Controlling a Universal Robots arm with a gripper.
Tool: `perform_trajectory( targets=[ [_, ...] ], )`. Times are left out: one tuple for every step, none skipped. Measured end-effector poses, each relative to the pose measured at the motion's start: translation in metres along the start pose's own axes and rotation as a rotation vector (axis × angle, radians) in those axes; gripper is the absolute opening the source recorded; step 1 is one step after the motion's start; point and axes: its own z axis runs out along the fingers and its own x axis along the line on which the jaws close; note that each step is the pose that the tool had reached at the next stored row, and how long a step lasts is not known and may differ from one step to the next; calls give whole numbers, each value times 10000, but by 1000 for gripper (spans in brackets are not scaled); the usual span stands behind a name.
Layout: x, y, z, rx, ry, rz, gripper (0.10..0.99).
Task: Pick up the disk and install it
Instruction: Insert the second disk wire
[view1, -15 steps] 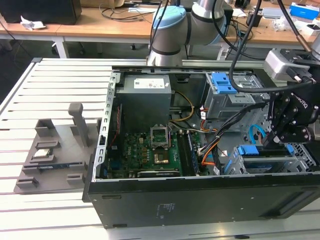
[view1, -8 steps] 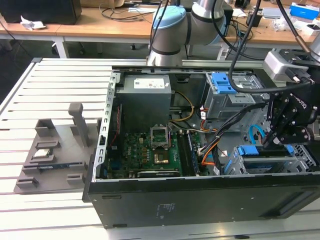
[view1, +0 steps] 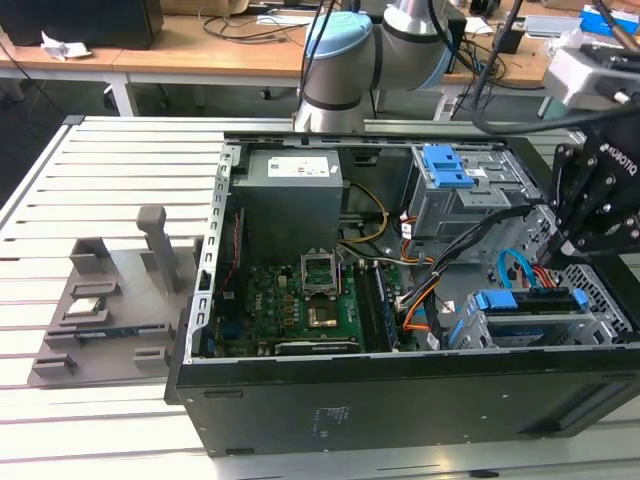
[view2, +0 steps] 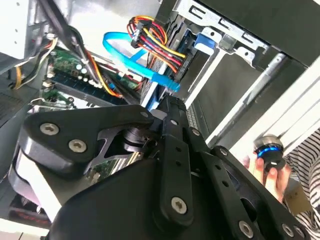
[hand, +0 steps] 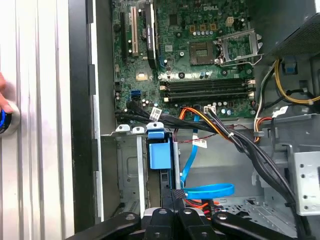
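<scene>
The disk (view1: 530, 300) stands on edge in the lower drive cage (view1: 600, 310) at the exterior view's right end of the open computer case. Its bright blue bracket (hand: 160, 156) faces up between the cage's metal walls in the first wrist view. My gripper (view1: 560, 255) hangs right over the cage with its black fingers (hand: 168, 196) drawn together. The fingertips are still above the disk, and they do not touch it. The second wrist view has the gripper (view2: 170, 107) ending beside a blue cable.
A blue flat cable (hand: 207, 190) and a red-yellow-black wire bundle (view2: 155, 42) loop close to the fingers. The motherboard (view1: 310, 300), the power supply (view1: 290, 195) and an upper cage with a blue latch (view1: 450, 168) share the case. A grey fixture (view1: 100, 300) lies outside. A hand (view2: 267, 165) holds a round device.
</scene>
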Motion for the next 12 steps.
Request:
perform_trajectory(
  targets=[
    [-3,5,-47,0,-1,0,102],
    [-2,13,-151,1,3,0,102],
    [1,17,-190,0,-2,0,102],
    [2,18,-203,0,0,0,102],
    [2,19,-211,-1,-8,-1,102],
    [2,19,-210,-1,-9,-2,102],
    [2,19,-210,-1,-9,-1,102],
    [2,19,-211,0,-8,-1,102],
    [3,19,-211,0,-7,-1,102],
    [2,19,-212,0,-7,-1,102],
    [2,19,-211,0,-8,-1,102],
    [2,19,-211,0,-8,-1,102]
  ],
)
